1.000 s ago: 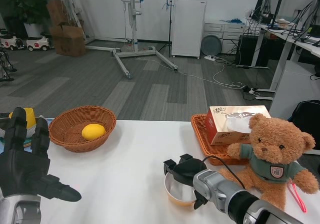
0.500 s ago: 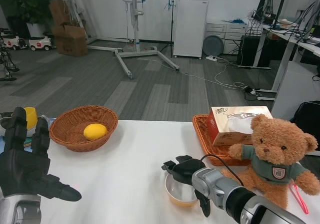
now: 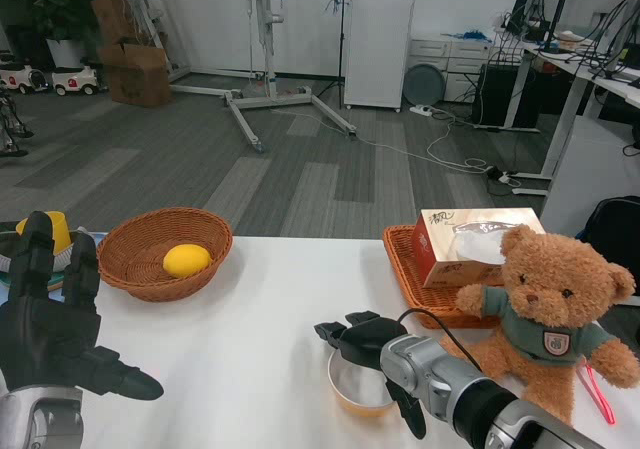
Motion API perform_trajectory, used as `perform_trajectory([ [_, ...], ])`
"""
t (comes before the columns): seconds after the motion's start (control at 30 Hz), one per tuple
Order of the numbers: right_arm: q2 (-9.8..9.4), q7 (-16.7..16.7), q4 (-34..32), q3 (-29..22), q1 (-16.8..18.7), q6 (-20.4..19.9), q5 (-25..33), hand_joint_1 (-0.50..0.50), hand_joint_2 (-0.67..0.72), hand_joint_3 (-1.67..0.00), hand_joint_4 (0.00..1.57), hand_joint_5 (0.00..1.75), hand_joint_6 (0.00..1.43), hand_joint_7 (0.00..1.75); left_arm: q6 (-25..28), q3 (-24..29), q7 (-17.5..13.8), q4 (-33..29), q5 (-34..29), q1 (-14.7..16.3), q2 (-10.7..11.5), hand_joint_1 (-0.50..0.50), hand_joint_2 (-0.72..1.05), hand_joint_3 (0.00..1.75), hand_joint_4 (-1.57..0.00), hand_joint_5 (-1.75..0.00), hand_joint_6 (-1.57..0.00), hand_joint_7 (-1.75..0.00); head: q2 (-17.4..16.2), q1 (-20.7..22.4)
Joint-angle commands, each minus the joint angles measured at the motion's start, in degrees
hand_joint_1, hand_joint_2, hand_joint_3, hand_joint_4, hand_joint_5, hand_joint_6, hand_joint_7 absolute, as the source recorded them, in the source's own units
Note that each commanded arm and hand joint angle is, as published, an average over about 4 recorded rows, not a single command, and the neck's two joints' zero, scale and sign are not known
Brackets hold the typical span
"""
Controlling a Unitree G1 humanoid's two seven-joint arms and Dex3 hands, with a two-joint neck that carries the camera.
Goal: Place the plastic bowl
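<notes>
Near the table's front edge, right of centre, sits the bowl (image 3: 360,389) — clear plastic with an orange base, upright on the white table (image 3: 270,309). And the right hand (image 3: 368,344) is right over it, fingers draped across the bowl's far rim and top, one dark finger hanging down past its right side. Is it actually gripping? Cannot tell from this angle (the hand covers the very rim that would settle it).

Over on the left, the left hand (image 3: 50,329) waits above the table's near corner, palm down and forward, fingers spread wide, nothing in it, well apart from the bowl.

Behind that, a round wicker basket (image 3: 165,252) with a lemon (image 3: 187,260) lying inside. On the right, a flat wicker tray (image 3: 425,284) carries a tissue box (image 3: 465,246), and a teddy bear (image 3: 545,314) sits just beside the bowl's right, leaning against that tray. At the far left edge, a yellow cup (image 3: 45,234) peeks out behind the fingers.
</notes>
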Motion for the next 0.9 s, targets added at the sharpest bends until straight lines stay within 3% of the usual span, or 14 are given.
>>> perform_trajectory([
  [0.03,-0.57,0.3,-4.5,-2.2,1.7,0.4,-1.5,-0.28,0.47,-0.08,0.00,0.00,0.00,0.00,-0.1,-0.1,0.0,0.4,-0.2,-0.2,0.4,-0.48,-0.72,0.00,0.00,0.00,0.00,0.00,-0.1,0.1],
  [0.43,-1.43,1.1,-15.4,-9.9,5.3,1.7,-3.6,-0.25,0.47,-0.08,0.00,0.00,0.00,0.00,-0.1,0.0,0.0,0.4,-0.2,-0.3,0.5,-0.48,-0.72,0.00,0.00,0.00,0.00,0.00,0.0,0.1],
  [0.6,-1.41,1.4,-22.3,-17.0,8.1,1.5,-0.6,-0.25,0.47,-0.08,0.00,0.00,0.00,0.00,-0.1,-0.1,0.0,0.4,-0.3,-0.5,0.5,-0.48,-0.72,0.00,0.00,0.00,0.00,0.00,-0.2,-0.5],
  [0.7,-1.06,-1.5,-22.3,-22.4,9.4,-5.1,13.0,-0.27,0.47,-0.08,0.00,0.00,0.00,0.00,-0.1,-0.2,0.0,0.4,-0.3,-0.6,0.5,-0.48,-0.72,0.00,0.00,0.00,0.00,0.00,-0.2,-0.7],
  [0.73,-0.99,-3.6,-20.8,-23.8,9.7,-9.5,21.1,-0.28,0.47,-0.08,0.00,0.00,0.00,0.00,0.0,-0.2,0.0,0.4,-0.3,-0.7,0.5,-0.48,-0.72,0.00,0.00,0.00,0.00,0.00,-0.1,-0.7],
  [0.83,-1.12,-9.6,-14.9,-23.4,9.8,-21.1,43.4,-0.29,0.47,-0.08,0.00,0.00,0.00,0.00,0.0,-0.2,0.0,0.5,0.1,-0.7,0.5,-0.48,-0.72,0.00,0.00,0.00,0.00,0.00,0.0,-0.7],
  [0.9,-1.12,-12.2,-13.1,-22.6,9.8,-25.8,51.5,-0.29,0.47,-0.08,0.00,0.00,0.00,0.00,0.0,-0.1,0.0,0.6,1.0,-0.8,0.4,-0.48,-0.72,0.00,0.00,0.00,0.00,0.00,0.0,-0.7],
])
